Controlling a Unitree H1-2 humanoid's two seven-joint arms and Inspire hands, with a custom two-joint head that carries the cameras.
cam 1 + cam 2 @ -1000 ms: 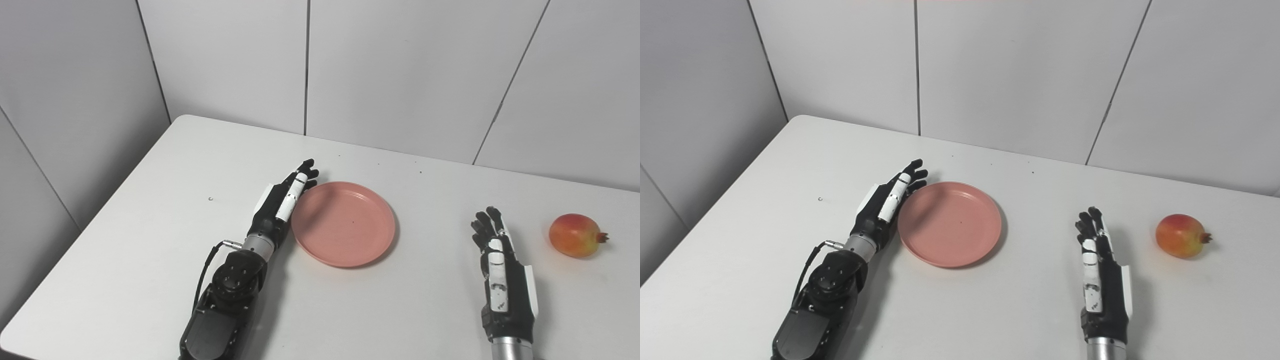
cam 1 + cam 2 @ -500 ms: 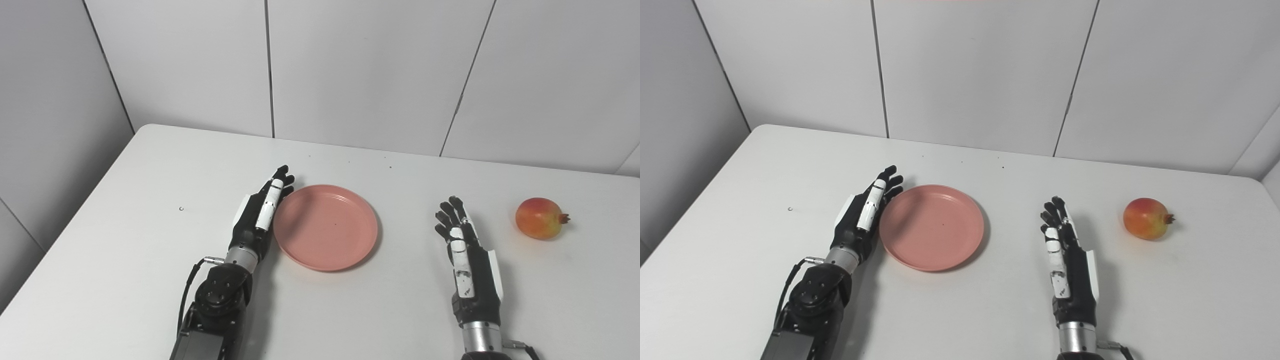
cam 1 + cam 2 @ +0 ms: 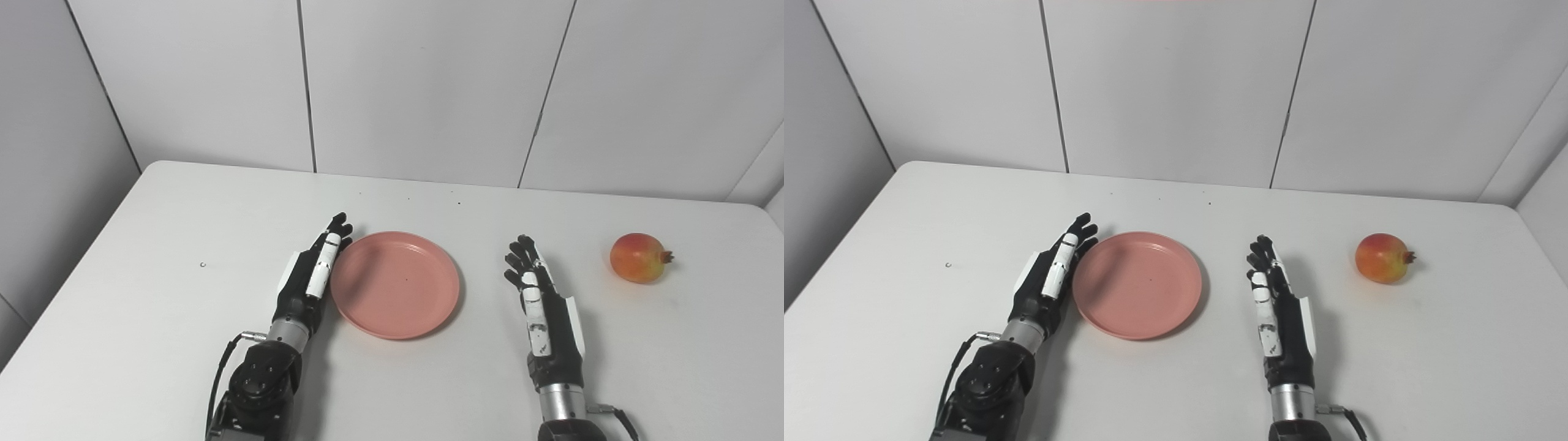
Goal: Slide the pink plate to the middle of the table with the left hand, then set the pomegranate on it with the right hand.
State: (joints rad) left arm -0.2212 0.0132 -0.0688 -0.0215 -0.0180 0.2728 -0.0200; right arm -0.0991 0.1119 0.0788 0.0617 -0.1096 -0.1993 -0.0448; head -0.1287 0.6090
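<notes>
So I've got the left robot hand [image 3: 312,277] flat and edge-on against the left rim of the pink plate [image 3: 395,284], fingers stretched out straight, holding nothing. The plate sits roughly mid-table [image 3: 153,318] already, so I'd call the slide about finished. The pomegranate [image 3: 639,258] is off on the right side, well apart from the plate and untouched, so that whole half is left. My right robot hand [image 3: 542,303] rests between plate and fruit, fingers extended and apart, empty. The right eye view shows the table's right edge and more wall past the fruit; the left eye view cuts that off but gives more of the left wall.
</notes>
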